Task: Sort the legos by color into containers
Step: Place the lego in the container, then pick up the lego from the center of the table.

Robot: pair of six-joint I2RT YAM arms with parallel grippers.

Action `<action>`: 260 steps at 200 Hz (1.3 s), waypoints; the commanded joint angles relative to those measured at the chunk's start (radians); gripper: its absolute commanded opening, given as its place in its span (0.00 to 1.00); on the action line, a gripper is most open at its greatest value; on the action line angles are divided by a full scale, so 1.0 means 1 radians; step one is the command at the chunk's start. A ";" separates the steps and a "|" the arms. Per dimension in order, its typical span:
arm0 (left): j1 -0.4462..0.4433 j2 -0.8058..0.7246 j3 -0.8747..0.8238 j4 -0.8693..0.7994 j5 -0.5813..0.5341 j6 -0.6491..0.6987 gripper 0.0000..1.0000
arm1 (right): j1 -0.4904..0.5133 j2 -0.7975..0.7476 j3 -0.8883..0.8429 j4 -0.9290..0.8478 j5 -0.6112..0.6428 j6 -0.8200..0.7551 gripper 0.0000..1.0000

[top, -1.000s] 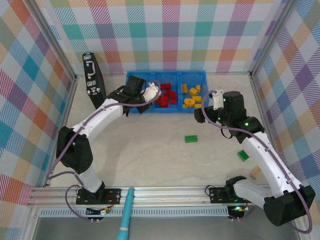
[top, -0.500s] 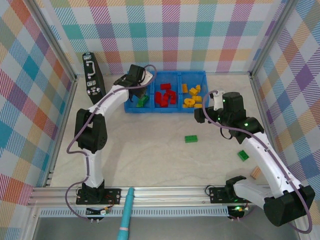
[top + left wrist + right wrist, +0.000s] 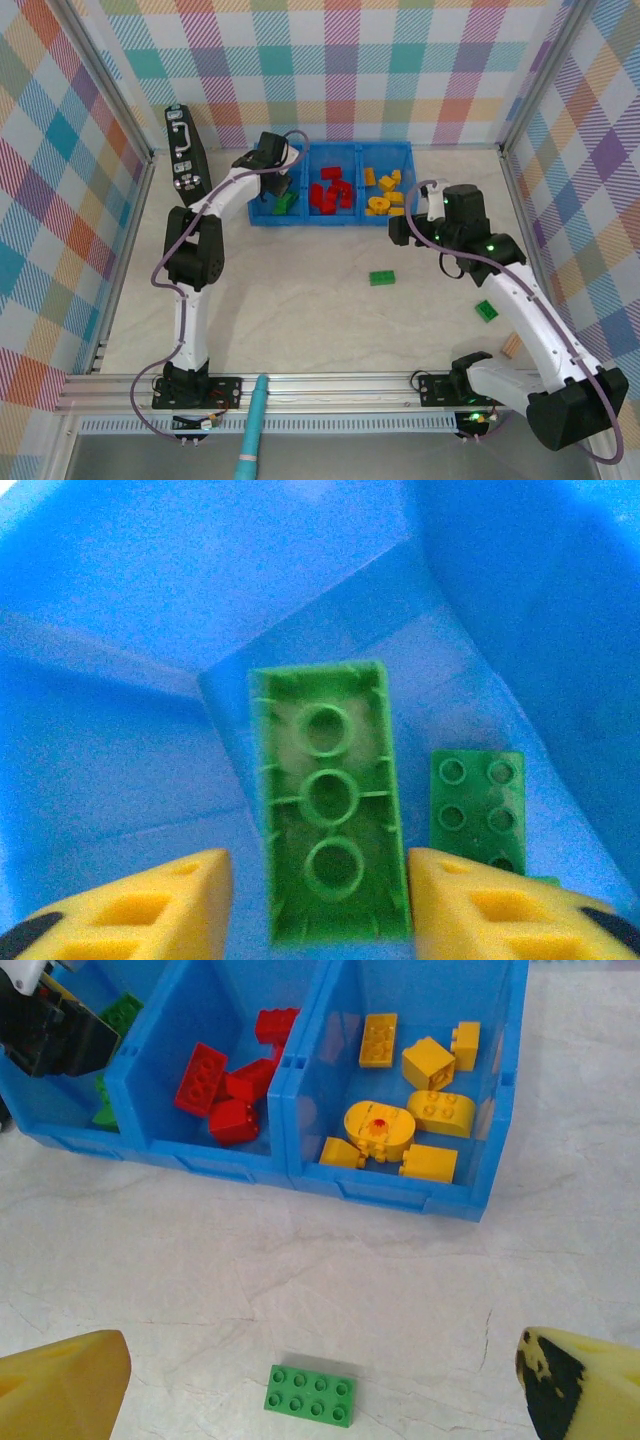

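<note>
Legos (image 3: 331, 190) nearly all sorted, by my read. The blue tray (image 3: 400, 1192) sits at the far side of the table (image 3: 300, 330). Left compartment holds green bricks (image 3: 285, 203). The left gripper (image 3: 320, 900) is down inside it, jaws a little apart around an upturned green brick (image 3: 330, 800) with a gap on one side, so it looks loose, not clamped. Middle compartment: red bricks (image 3: 225, 1085). Right compartment: yellow pieces (image 3: 415, 1100). Left to do — a loose green brick (image 3: 310, 1395) on the table under the wide-open, empty right gripper (image 3: 320, 1360), and a second green brick (image 3: 487, 311) further right.
</note>
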 commanded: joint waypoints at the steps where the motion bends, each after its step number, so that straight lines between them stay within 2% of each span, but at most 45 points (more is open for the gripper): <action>1: 0.007 -0.024 0.017 0.004 -0.008 -0.003 0.54 | -0.008 0.037 0.009 0.003 -0.004 0.014 0.99; 13: 0.007 -0.072 -0.016 0.024 -0.010 0.009 0.59 | -0.009 0.049 0.014 0.011 -0.010 0.012 0.99; 27: 0.007 -0.142 -0.070 0.066 -0.015 0.026 0.70 | -0.008 0.058 0.013 0.023 -0.018 0.007 0.99; 44: 0.003 -0.215 -0.095 0.054 0.002 0.052 0.71 | -0.008 0.067 0.017 0.026 -0.026 0.007 0.99; 62: -0.027 -0.299 -0.135 0.024 0.098 0.124 0.69 | -0.009 0.070 0.017 0.035 -0.030 0.003 0.99; 92: -0.223 -0.383 -0.262 -0.045 0.078 0.508 0.73 | -0.008 0.067 0.024 0.035 -0.025 -0.014 0.99; 107: -0.292 -0.391 -0.291 -0.095 0.114 0.573 0.74 | -0.008 0.054 0.026 0.031 -0.006 -0.028 0.99; 137: -0.391 -0.370 -0.274 -0.180 0.214 0.553 0.74 | -0.008 0.003 0.036 0.004 0.033 -0.040 0.99; 194: -0.544 -0.294 -0.294 -0.054 0.327 0.360 0.73 | -0.008 -0.090 0.060 -0.046 0.043 -0.050 0.99; 260: -0.612 -0.180 -0.307 0.080 0.426 0.262 0.73 | -0.008 -0.158 0.058 -0.043 0.090 -0.052 0.99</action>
